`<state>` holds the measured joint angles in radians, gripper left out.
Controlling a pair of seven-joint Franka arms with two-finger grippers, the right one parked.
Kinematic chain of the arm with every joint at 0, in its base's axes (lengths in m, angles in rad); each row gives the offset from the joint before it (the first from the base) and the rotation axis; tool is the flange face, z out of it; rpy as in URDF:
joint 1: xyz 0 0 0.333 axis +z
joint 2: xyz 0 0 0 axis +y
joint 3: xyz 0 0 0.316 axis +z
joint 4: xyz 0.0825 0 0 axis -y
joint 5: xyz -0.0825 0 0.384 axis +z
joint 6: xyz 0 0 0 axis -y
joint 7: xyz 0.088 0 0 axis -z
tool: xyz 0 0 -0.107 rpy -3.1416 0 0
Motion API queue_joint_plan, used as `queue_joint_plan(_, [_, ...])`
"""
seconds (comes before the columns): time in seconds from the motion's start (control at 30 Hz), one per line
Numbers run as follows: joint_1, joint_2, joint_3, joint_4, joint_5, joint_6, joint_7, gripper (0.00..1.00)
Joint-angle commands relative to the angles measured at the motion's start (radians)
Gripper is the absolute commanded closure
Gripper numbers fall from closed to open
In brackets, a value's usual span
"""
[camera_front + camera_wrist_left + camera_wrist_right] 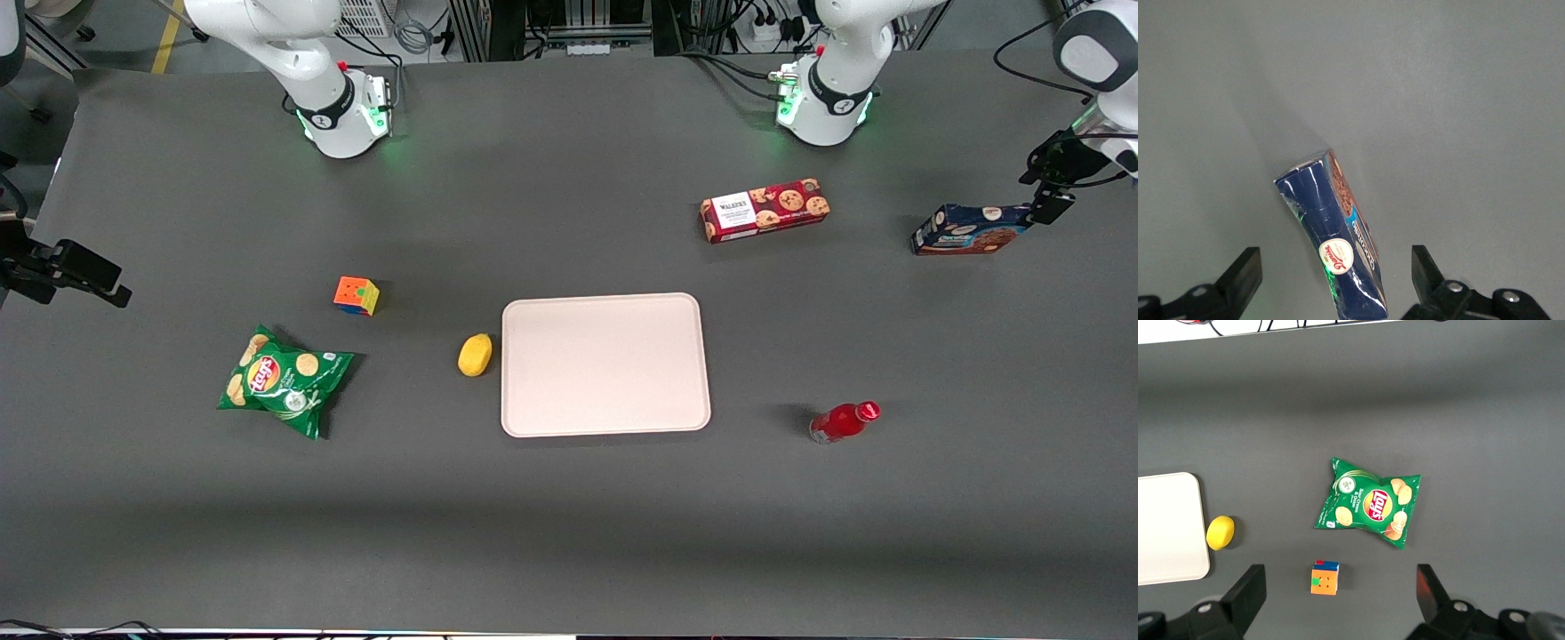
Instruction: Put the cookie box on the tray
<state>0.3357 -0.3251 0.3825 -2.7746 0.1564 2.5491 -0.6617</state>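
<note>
1. The end effector (1047, 206) is at the working arm's end of the counter (569, 516), at one end of the cookie box (969, 229).
2. In the left wrist view the two fingers (1238, 280) stand wide apart, one on either side of the cookie box (1335, 237). Neither finger touches the box in that view.
3. The cookie box lies on the counter, well apart from the tray (605, 364) and farther from the front camera than the tray. Its navy face with the white oval logo shows in the wrist view; the carton looks dented along that face.
4. The tray lies flat near the middle of the counter, with nothing on it.
5. A red box (765, 210) lies between the cookie box and the middle of the counter, farther from the front camera than the tray.
6. A red bottle (843, 422) lies on its side near the tray, toward the working arm's end.
7. A lemon (475, 355) sits just beside the tray's edge, toward the parked arm's end.
8. A cube (356, 296) and a chip bag (283, 380) lie further toward the parked arm's end, the bag nearer the front camera than the cube.
</note>
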Motion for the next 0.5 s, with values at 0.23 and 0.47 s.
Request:
queue_joint_plan(0.23, [0.059, 0.092, -0.011, -0.046, 0.020, 0.164, 0.011, 0.00])
queue_joint_plan(0.47, [0.055, 0.143, -0.011, -0.057, 0.018, 0.237, 0.005, 0.00])
